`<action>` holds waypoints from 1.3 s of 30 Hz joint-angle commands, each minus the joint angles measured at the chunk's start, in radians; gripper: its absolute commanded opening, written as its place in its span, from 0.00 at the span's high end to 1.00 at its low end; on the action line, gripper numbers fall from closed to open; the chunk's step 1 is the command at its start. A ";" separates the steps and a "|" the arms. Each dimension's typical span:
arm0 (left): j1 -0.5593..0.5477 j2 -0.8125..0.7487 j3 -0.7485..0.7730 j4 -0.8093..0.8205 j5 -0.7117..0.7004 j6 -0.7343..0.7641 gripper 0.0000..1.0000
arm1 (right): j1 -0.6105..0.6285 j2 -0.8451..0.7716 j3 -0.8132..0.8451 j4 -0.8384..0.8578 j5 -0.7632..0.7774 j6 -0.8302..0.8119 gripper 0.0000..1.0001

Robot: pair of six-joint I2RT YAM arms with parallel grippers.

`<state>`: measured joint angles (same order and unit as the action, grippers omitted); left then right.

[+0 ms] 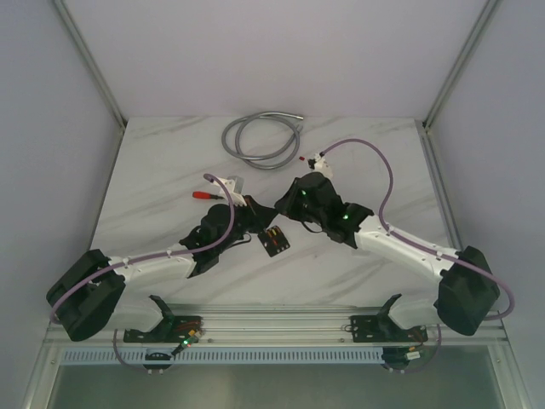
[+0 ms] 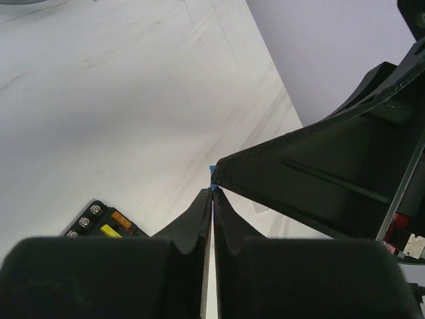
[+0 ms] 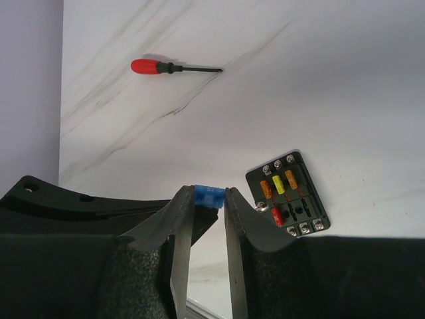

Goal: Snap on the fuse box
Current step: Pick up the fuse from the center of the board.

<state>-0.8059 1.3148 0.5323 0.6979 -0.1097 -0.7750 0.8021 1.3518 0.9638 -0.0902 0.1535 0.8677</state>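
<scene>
The fuse box (image 1: 274, 241) is a small black block lying flat on the white marble table, with orange, yellow and red fuses in its slots. It also shows in the right wrist view (image 3: 287, 198) and at the lower left of the left wrist view (image 2: 106, 224). My right gripper (image 3: 208, 199) is shut on a small blue fuse (image 3: 208, 195), held above the table just behind the box. My left gripper (image 2: 212, 191) is shut, and its tips meet the right gripper's tip at a blue speck (image 2: 212, 170). In the top view the two grippers, left (image 1: 260, 218) and right (image 1: 279, 208), meet just behind the box.
A red-handled screwdriver (image 3: 159, 66) lies on the table beyond the grippers and shows in the top view (image 1: 204, 195). A coiled grey cable (image 1: 260, 136) lies at the back. A faint clear piece (image 2: 262, 207) lies on the table under the right finger.
</scene>
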 commanded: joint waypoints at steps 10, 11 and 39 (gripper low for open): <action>-0.001 -0.053 0.025 -0.063 -0.002 0.116 1.00 | -0.023 -0.088 -0.056 0.087 -0.056 -0.129 0.49; 0.005 -0.066 0.025 -0.079 0.008 0.140 1.00 | -0.043 -0.103 -0.059 0.098 -0.091 -0.162 0.48; 0.108 -0.253 0.072 -0.066 0.665 0.280 1.00 | -0.300 -0.232 -0.080 0.257 -1.095 -0.643 0.51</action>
<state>-0.7013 1.0710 0.5854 0.5644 0.4858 -0.4862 0.5056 1.1210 0.8467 0.1482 -0.8352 0.2668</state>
